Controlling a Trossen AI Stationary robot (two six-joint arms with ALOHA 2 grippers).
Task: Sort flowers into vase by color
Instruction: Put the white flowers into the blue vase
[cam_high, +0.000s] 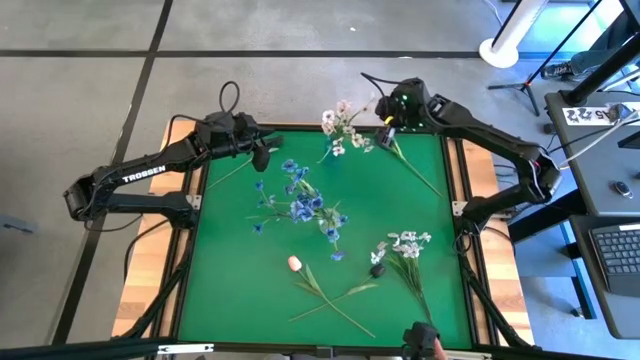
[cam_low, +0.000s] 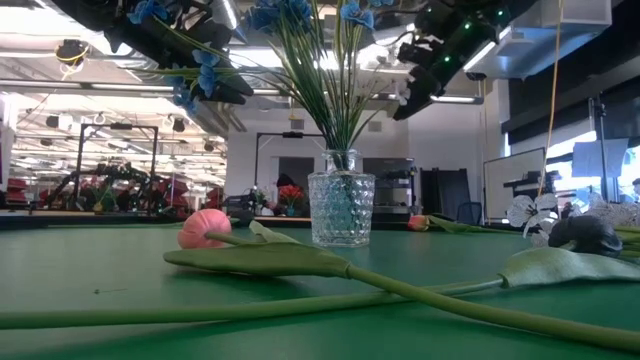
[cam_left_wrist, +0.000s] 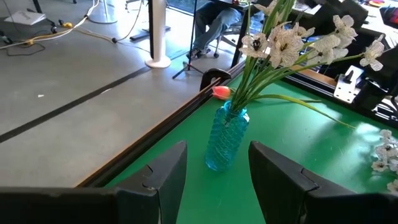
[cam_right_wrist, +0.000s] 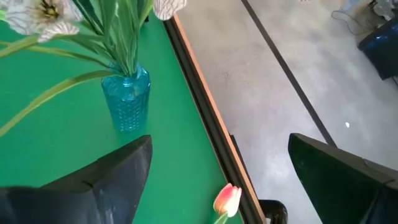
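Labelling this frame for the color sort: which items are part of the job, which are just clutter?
Job:
- white flowers in blue vase
- blue flowers in clear vase
- pink tulip, loose on the mat
- loose white spray
- left gripper, empty
- right gripper, open, empty

Clutter:
- keyboard on the side desk
- white pole base

Blue vase (cam_left_wrist: 225, 138) blocks far edge; mat's (cam_high: 230, 270) left free.
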